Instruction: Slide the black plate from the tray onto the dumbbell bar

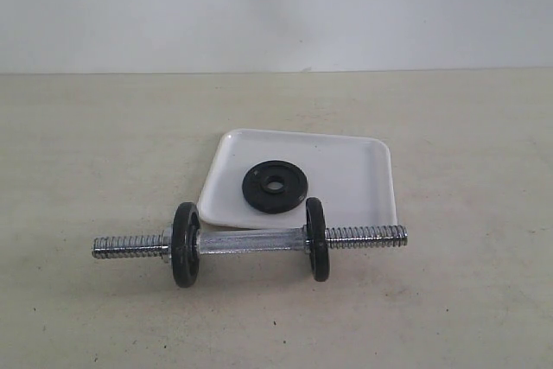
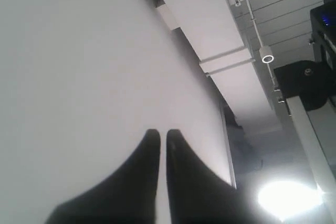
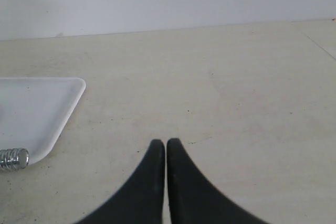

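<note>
The black plate (image 1: 274,185) lies flat inside the tray (image 1: 354,170), left of the tray's middle and toward its near edge. It is a matte round disc with a raised rim and a central hole; any cast marking on its face is too small to read. The tray is glossy white plastic, rectangular with rounded corners and a low rim, and rests on a pale, faintly speckled surface (image 1: 104,153). Just in front of it the dumbbell bar (image 1: 251,241) lies left to right, its chrome middle finely knurled and its ends coarsely threaded. Two more black discs stand upright on the bar, a left disc (image 1: 185,244) and a right disc (image 1: 317,238), the right one by the tray's near rim. The right tool (image 3: 166,145) hangs over bare surface to the right of the tray, its dark tapered fingers pressed together and holding nothing. The left tool (image 2: 163,137) points up along a white wall toward a ceiling lamp (image 2: 267,56), its fingers likewise together and empty.
</note>
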